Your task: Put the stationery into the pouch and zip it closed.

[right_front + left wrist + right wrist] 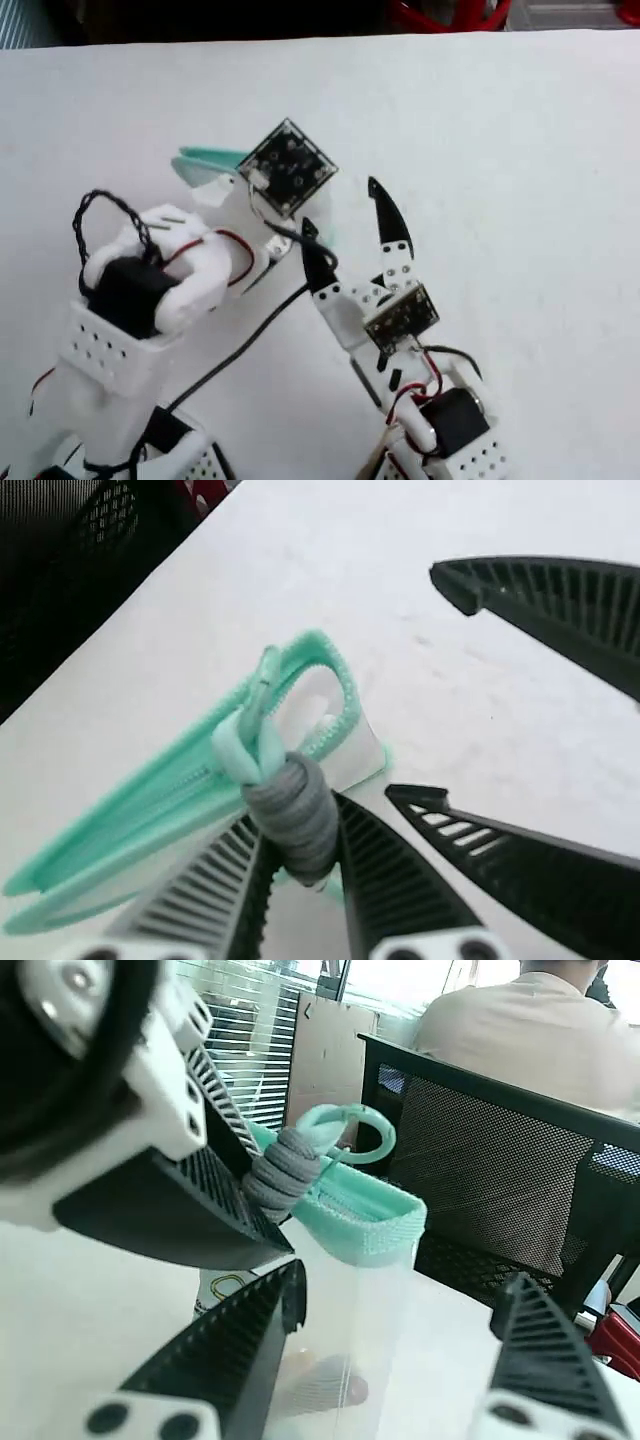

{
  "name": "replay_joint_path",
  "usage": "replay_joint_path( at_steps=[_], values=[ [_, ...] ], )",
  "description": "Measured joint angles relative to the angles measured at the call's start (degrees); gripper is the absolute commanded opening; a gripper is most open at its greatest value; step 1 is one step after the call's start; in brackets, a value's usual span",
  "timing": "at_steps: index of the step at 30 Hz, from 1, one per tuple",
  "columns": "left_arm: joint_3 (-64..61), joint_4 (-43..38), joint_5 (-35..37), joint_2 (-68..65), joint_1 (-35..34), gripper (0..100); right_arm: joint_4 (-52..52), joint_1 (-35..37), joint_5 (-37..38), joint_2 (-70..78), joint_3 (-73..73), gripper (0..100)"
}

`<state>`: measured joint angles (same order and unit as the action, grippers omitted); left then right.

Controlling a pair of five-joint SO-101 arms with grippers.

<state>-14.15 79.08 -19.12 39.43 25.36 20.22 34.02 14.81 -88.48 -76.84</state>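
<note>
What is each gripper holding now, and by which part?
The left gripper is shut on the grey zipper pull of the pouch. The right gripper holds nothing; its jaws stand open near the pouch.

left jaws pinching grey zip pull point(295, 815), mint pouch point(150, 815) seemingly part-open

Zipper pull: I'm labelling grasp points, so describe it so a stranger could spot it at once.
On the white table, find the clear pouch with the mint-green zip. On that zip, pinched in the left tool, sits the zipper pull: a stubby grey wound cord, the only grey among mint and black.
</note>
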Motion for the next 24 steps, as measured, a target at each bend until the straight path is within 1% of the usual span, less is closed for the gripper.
replay_joint_path(
  at_steps=[2, 7, 9, 11, 12, 16, 17, 21, 22, 24],
  values=[
    [1.23, 1.23, 0.26, -0.62, 0.0, 2, -1.67, 0.0, 0.0, 5.63, 1.14, 29.2],
    [1.93, 3.52, 0.44, -0.79, -0.09, 2, -2.11, 0.0, 0.0, 20.4, 8.97, 29.1],
    [1.93, 4.57, 0.44, -0.79, -0.18, 2, -2.37, 0.0, 0.0, 23.91, 9.93, 28.9],
    [1.93, 4.84, 0.44, -0.79, -0.18, 2, -2.73, 0.0, 0.0, 24.79, 10.2, 26.2],
    [1.93, 4.84, 0.44, -0.79, -0.18, 2, -2.73, 0.0, 0.0, 24.79, 10.2, 22.4],
    [1.93, 4.84, 0.44, -0.79, -0.18, 2, -2.9, 0.0, 0.0, 24.79, 10.2, 2.9],
    [1.93, 4.57, 0.44, -0.79, -0.18, 2, -3.52, 0.0, 0.0, 24.79, 10.2, 1.5],
    [1.93, 3.87, 0.53, -0.79, -0.18, 2, -8.7, -0.09, 0.26, 24.79, 8.18, 9.1],
    [1.93, 3.87, 0.53, -0.79, -0.18, 2, -9.85, -0.09, 0.26, 24.79, 7.3, 8.4],
    [1.93, 3.87, 0.53, -0.79, -0.18, 2, -11.25, -0.09, 0.26, 24.7, 6.15, 3.3]
  ],
)
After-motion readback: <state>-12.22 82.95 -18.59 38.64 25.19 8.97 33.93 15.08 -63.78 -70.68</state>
